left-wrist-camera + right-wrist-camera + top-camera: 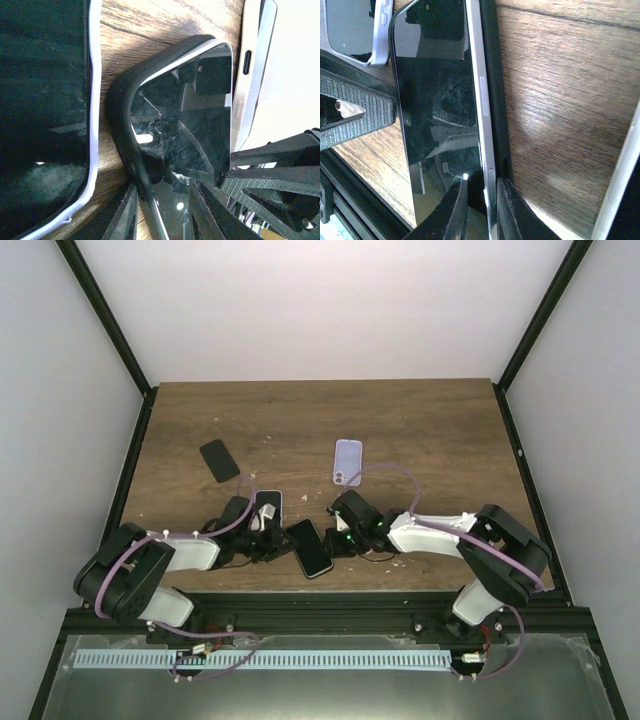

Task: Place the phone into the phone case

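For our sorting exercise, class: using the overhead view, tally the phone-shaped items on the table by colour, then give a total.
Black: 2 (far-left slab, near-edge phone)
Lilac: 2 (far lilac slab, lilac-rimmed phone)
Total: 4

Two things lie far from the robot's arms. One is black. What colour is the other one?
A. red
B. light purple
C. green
B: the case lying alone near the middle of the table is light purple.
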